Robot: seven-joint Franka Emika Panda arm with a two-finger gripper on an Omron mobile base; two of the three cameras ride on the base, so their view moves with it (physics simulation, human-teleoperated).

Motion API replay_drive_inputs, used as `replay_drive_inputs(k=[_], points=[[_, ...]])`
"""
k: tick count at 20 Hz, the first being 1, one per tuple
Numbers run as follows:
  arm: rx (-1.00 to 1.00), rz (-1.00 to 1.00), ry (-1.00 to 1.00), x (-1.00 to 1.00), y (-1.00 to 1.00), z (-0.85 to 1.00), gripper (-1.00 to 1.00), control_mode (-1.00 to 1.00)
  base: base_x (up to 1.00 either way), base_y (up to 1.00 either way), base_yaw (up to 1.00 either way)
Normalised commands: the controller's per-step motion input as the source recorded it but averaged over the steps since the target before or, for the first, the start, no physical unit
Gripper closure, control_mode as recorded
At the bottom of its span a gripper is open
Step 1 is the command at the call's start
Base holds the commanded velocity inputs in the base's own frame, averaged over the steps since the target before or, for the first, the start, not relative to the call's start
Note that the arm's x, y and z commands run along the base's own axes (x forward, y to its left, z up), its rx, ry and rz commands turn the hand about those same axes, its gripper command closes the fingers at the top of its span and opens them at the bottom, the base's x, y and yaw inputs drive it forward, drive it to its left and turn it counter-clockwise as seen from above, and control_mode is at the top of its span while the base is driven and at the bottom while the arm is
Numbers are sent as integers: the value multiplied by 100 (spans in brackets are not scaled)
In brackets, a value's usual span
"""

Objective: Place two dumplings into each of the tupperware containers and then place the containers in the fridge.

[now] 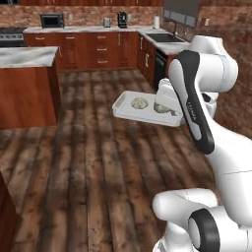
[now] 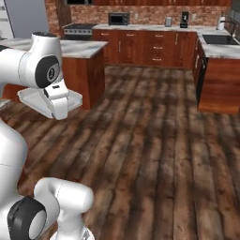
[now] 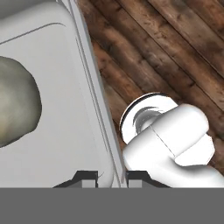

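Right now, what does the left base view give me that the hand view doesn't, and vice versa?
Left base view alone: two dumplings, one beside the other, lying in the tupperware container, which is carried in the air over the wood floor, with the kitchen island and sink around it.

Hand view alone: the claw shut on the container's wall, one fingertip inside, the other outside.

Both: the container, a dumpling in it, floor beneath.

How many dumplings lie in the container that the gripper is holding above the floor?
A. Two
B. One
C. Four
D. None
A: in the left base view two dumplings lie side by side in the container, which the gripper grips by its wall over the wooden floor.
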Motion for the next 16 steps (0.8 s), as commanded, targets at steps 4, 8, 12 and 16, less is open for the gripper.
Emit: replay_drive_inputs(k=[4,8,12,16], points=[[0,0,0,0,0,0,100,100,100,-95,19],[0,0,0,0,0,0,100,100,100,-79,18],[0,0,0,0,0,0,100,100,100,-64,17],[0,0,0,0,0,0,100,100,100,-31,21]])
